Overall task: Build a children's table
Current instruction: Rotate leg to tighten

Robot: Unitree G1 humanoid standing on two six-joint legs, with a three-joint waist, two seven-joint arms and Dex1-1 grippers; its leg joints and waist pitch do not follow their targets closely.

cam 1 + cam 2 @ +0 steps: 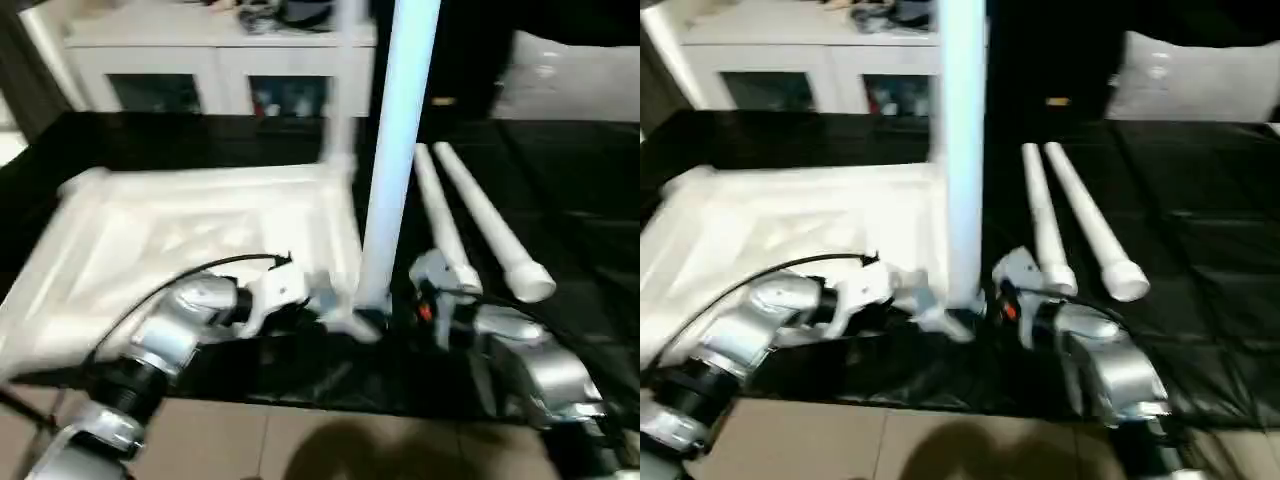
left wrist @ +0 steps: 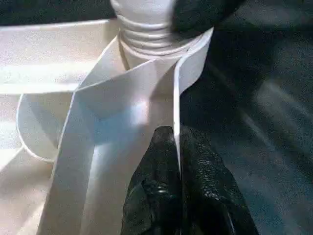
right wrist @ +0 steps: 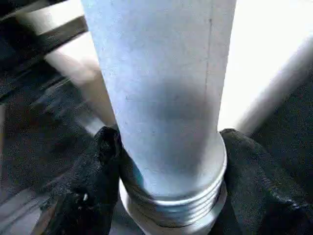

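The white table top (image 1: 150, 240) lies upside down on the black mat, ribbed underside up. A white leg (image 1: 400, 150) stands upright in its near right corner socket (image 2: 190, 58), threaded end (image 3: 171, 205) at the socket mouth. My right gripper (image 3: 171, 142) is shut on this leg just above the thread, one black finger on each side. My left gripper (image 2: 177, 161) is shut on the table top's thin rim wall beside that socket. Another leg (image 1: 345, 80) stands at the far right corner. Two more legs (image 1: 440, 220) (image 1: 490, 230) lie side by side on the mat to the right.
A white cabinet (image 1: 200, 60) stands behind the mat, and a pale cushion (image 1: 570, 80) lies at the back right. The black mat (image 1: 580, 220) stretches out to the right of the lying legs. Beige floor (image 1: 300, 440) shows at the front edge.
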